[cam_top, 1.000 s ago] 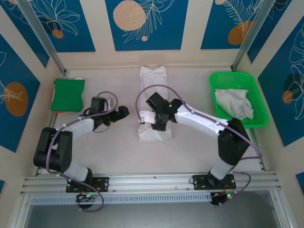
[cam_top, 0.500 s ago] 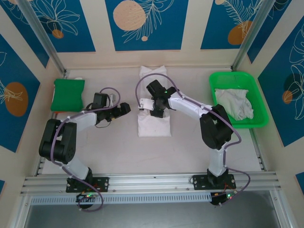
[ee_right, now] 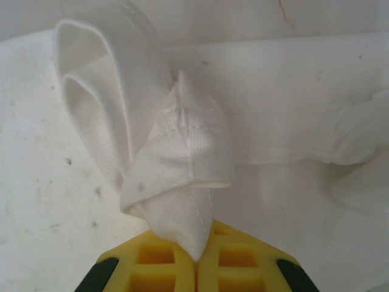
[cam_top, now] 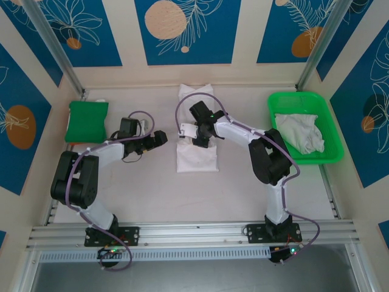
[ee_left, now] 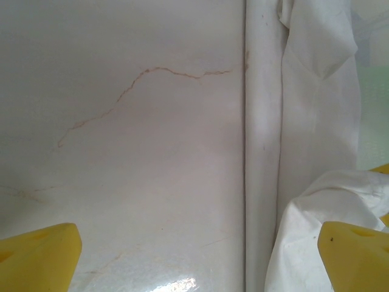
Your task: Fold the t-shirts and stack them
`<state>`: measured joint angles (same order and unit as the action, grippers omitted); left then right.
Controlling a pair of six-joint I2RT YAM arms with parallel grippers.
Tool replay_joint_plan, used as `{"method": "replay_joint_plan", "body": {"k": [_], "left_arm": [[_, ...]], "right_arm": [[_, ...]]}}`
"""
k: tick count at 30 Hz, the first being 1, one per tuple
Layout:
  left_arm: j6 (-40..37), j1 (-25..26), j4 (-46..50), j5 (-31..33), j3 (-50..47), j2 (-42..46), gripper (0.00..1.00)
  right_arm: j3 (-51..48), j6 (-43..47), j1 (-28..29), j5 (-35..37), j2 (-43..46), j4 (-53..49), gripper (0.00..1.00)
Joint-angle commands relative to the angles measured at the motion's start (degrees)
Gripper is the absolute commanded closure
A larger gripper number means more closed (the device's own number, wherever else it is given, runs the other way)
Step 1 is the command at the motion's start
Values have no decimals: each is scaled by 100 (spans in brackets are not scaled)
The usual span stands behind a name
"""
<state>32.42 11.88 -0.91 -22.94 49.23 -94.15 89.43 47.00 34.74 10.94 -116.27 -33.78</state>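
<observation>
A white t-shirt lies as a long folded strip on the middle of the table, its far end near the back wall. My right gripper hangs over the strip's middle. In the right wrist view this gripper is shut on a pinched, bunched hem of the t-shirt. My left gripper stands wide open just left of the strip, with nothing between its yellow fingertips. White cloth lies by its right fingertip. A second, crumpled t-shirt sits in the green tray.
The green tray stands at the right edge of the table. A green folded pad lies at the far left. Walls close in the table at the back and on both sides. Bare tabletop lies in front of the strip.
The right gripper has carried the pinched end of the t-shirt from the near part of the strip toward the back, and the strip now lies shorter. The left gripper shifted slightly, still open.
</observation>
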Motion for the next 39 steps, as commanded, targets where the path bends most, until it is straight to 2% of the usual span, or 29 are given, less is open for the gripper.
{"method": "replay_joint_plan", "body": {"k": [1,13,18,21,23,24,26,30,32,36,39], "left_arm": [[-78,-19,-51,-79,-37,-47,0],[-34,-21,-116,-182,-54,-51,0],[-35,-22,-127,-204,-89,-34,0],[-26,-19,-141,-222,-124,5,0],[-26,-19,-139,-239,-147,39,0],[-42,-23,-151,-249,-157,58,0],[-181,22,-60,-289,-121,125,0],[-403,194,52,-41,-158,345,0],[-393,261,-21,-18,-203,394,0],[-108,467,-168,4,-105,213,0],[161,563,-186,92,38,1,1]], "right_arm": [[224,125,-59,-127,-105,305,100],[293,99,-191,-123,-409,652,100],[346,59,-222,-68,-515,722,91],[340,33,-222,3,-488,738,68],[299,-22,-213,14,-363,763,35],[265,-56,-205,-8,-273,808,24],[74,-279,-196,-80,26,1060,12],[-637,-852,-135,-5,728,1802,8],[-1063,-1441,-100,154,1079,2255,8],[-1701,-2960,-93,163,1552,2646,10],[-2148,-3316,-7,7,1714,2665,16]]}}
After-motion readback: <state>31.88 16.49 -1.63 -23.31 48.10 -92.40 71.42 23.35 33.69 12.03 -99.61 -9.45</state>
